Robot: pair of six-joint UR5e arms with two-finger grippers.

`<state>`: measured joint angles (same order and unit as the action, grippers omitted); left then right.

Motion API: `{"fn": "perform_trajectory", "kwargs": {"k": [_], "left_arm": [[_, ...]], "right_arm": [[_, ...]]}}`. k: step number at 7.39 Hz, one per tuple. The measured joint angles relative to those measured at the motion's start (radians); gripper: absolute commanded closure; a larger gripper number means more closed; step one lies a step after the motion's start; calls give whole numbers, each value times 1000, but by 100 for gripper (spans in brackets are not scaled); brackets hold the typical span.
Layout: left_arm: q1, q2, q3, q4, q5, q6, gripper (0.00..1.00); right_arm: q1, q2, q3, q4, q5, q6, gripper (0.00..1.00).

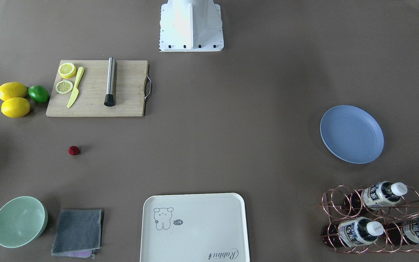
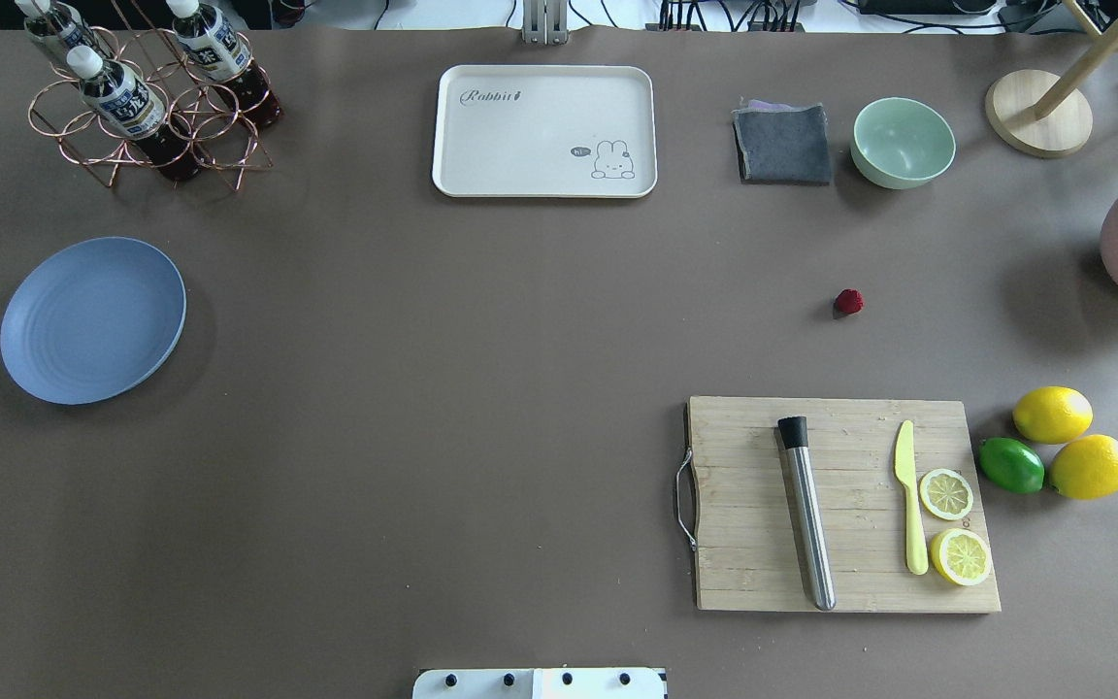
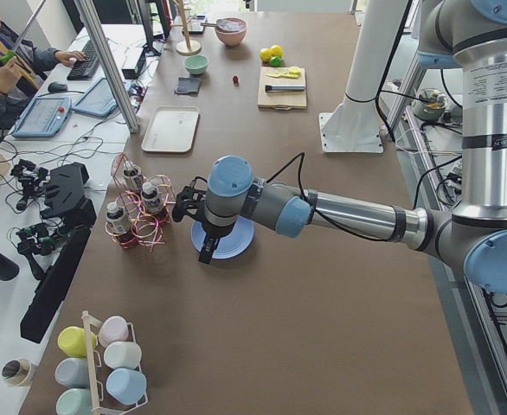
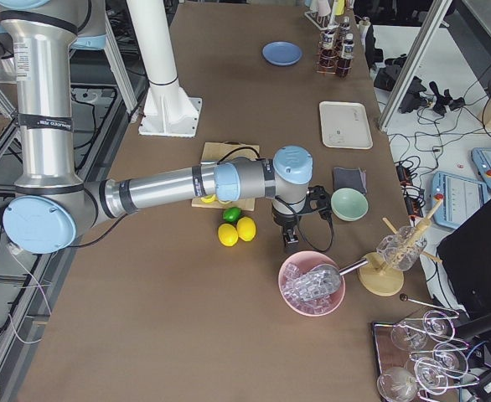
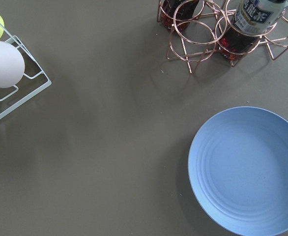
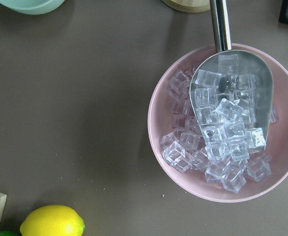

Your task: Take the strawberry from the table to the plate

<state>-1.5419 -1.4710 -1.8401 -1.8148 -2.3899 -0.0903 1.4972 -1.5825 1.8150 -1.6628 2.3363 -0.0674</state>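
Strawberry (image 1: 74, 150) not yet picked; both arms out at the table ends.

Front-facing: the strawberry is seen on the table (image 1: 209, 153), near the cutting board (image 1: 96, 88) and well apart from the bare periwinkle plate (image 1: 351, 134). Overhead: the strawberry is placed on the robot's right, the plate on its left; no arm is shown. Side views: the left gripper (image 3: 207, 249) is held by the plate, the right gripper (image 4: 289, 238) by the pink ice bowl (image 4: 312, 285); jaw state cannot be told. Wrist views: no fingers are shown. Judged: the right gripper should be centred above the strawberry, parted, then closed gently, as it may roll.
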Motion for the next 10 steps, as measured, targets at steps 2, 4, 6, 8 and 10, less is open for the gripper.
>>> {"fn": "perform_trajectory", "kwargs": {"k": [2,4,6,8,10], "left_arm": [[-1,4,4,0,3,0,3],[-3,3,16,2,9,2,2],[-6,5,13,2,10,0,3],[-8,14,7,4,11,-2,3],[-10,36,4,7,13,-2,3]], "right_arm": [[7,-11,12,1,1,-4,0],[29,-45,54,1,2,-11,0],[40,-94,100,1,9,-12,0],[40,-109,113,2,15,-11,0],[40,-106,110,1,14,-11,0]]}}
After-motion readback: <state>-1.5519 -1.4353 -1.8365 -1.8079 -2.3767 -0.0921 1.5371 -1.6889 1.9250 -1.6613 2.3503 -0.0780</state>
